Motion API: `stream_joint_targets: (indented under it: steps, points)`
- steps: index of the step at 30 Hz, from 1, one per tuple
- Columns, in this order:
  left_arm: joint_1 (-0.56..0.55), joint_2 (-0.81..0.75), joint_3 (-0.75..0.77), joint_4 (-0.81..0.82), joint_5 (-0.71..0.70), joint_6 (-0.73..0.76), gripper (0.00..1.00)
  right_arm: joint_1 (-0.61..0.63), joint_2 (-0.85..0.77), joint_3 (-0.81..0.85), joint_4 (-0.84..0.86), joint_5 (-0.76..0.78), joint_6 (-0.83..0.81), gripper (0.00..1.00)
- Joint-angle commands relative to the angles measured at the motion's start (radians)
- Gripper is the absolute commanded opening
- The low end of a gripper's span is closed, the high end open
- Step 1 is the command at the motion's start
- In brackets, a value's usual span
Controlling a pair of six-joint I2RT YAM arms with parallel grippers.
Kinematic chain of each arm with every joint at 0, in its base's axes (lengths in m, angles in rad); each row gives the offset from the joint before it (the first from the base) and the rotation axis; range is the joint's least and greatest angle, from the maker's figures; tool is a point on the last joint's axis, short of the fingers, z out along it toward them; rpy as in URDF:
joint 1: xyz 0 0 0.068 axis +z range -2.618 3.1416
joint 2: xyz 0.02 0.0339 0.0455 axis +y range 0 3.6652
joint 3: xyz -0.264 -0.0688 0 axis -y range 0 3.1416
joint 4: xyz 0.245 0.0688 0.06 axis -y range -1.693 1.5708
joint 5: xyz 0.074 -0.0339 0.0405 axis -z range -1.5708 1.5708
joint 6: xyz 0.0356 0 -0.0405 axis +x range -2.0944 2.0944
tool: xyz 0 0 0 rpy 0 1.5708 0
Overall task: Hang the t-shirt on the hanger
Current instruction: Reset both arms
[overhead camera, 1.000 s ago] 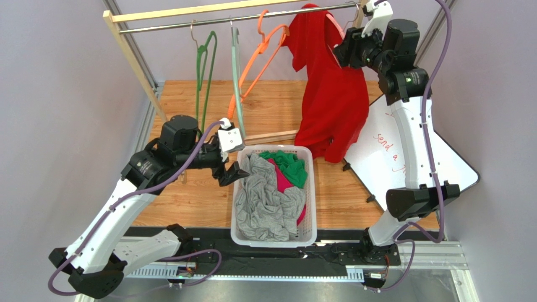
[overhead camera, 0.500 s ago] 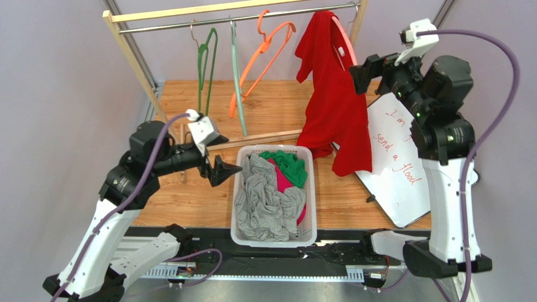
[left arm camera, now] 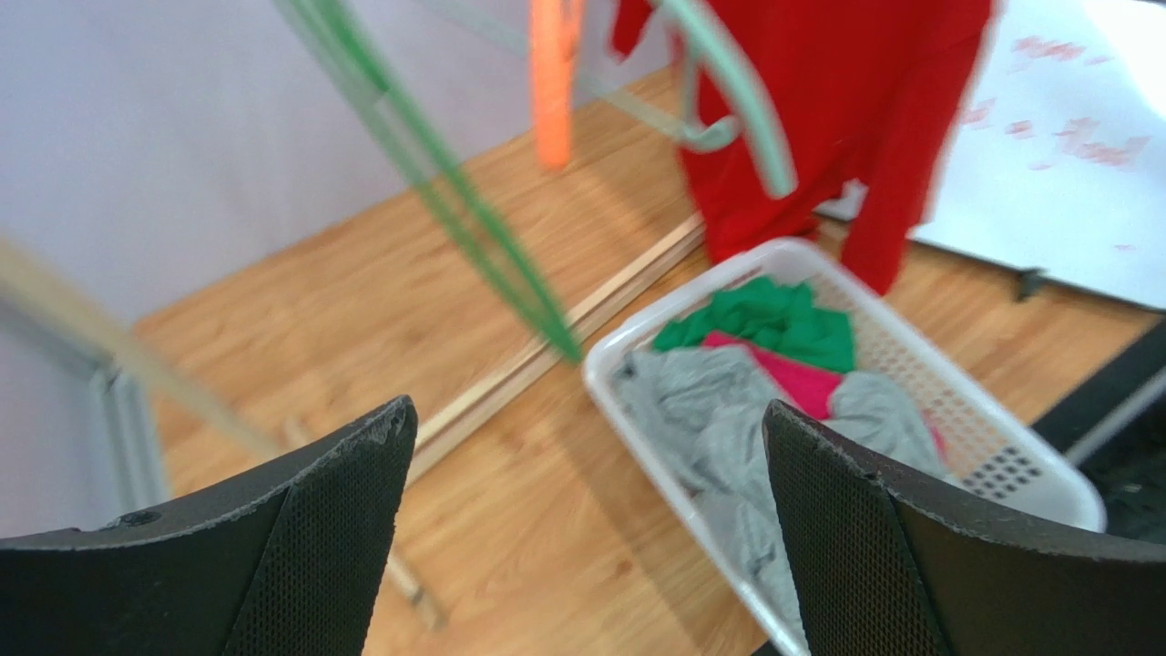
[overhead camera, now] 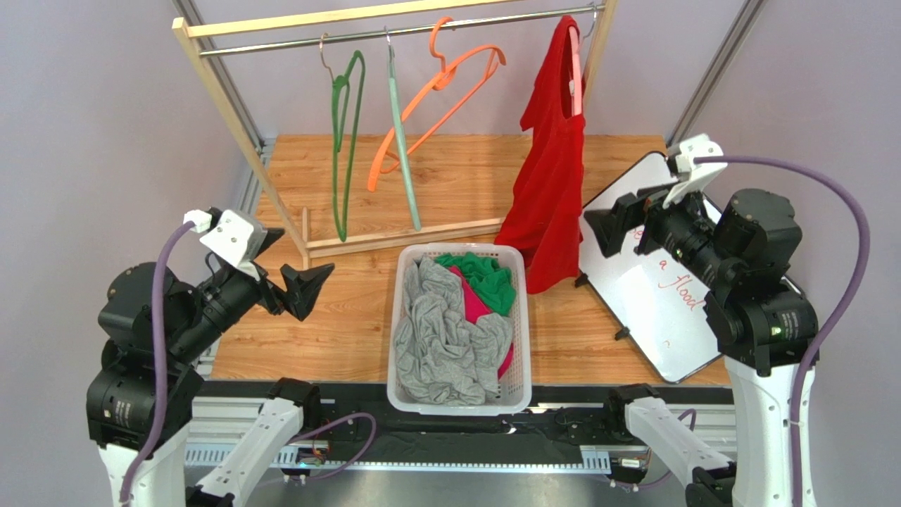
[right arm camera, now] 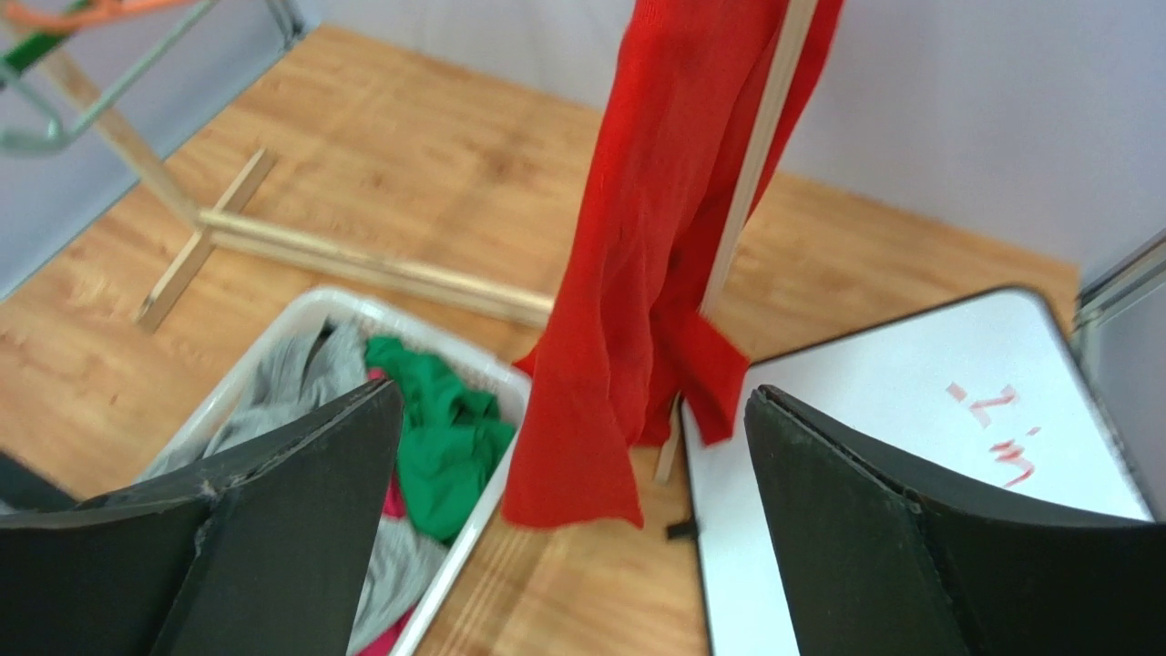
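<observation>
T-shirt (overhead camera: 548,201), seemingly soft, light, limp red cloth, drapes the hanger (overhead camera: 575,74) far right; best pinched at a shoulder. Left gripper (overhead camera: 306,290) and right gripper (overhead camera: 606,227) gape empty.

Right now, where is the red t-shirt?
In the top view, the t-shirt hangs on the pink hanger at the right end of the rail, right of the orange hanger, its hem beside the laundry basket.

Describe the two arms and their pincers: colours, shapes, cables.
The left arm and right arm have white link shells between black joint housings. A purple cable loops along each to a white camera block at the wrist. The left pincer and right pincer have black, wedge-shaped fingers with finely dotted inner faces.
</observation>
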Motion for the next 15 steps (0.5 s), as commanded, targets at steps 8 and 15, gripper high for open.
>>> stream_joint_targets:
  steps: [8,15]
  points:
    - [0.191,-0.190,-0.110,-0.258,-0.352,0.061,0.99,0.000,-0.141,-0.221,-0.202,-0.105,-0.070,1.00]
    - [0.241,-0.267,-0.150,-0.298,-0.366,0.058,0.99,0.000,-0.169,-0.259,-0.188,-0.129,-0.065,1.00]
